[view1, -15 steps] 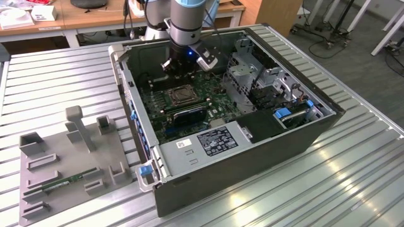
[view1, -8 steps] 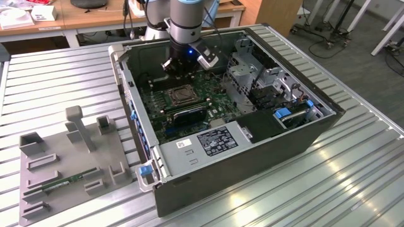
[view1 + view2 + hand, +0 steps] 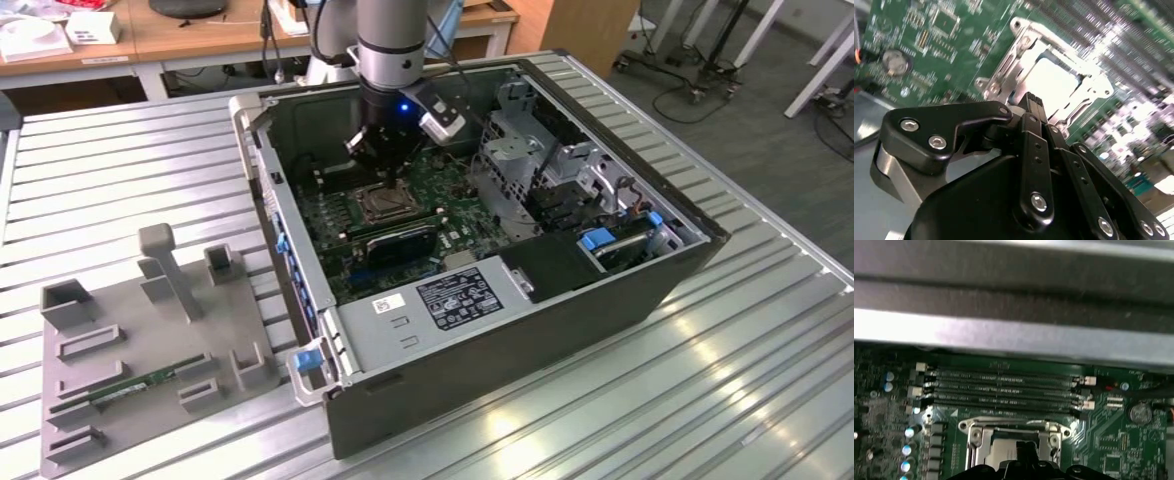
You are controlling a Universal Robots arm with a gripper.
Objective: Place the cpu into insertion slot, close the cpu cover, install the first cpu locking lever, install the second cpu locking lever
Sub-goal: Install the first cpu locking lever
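While the black jaws of the gripper (image 3: 1032, 102) sit pressed together holding nothing, the dull silver square cpu (image 3: 1054, 85) lies seated in the silver-framed insertion slot (image 3: 1004, 75) just beyond their tips.

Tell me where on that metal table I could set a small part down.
The ribbed table is bare on the exterior view's right of the computer case and in front of it. The exterior view's left is crowded: the grey fixture tray sits there. Inside the case, the gripper hangs over the insertion slot.

white label (image 3: 457, 297) on the power supply, print too small to read
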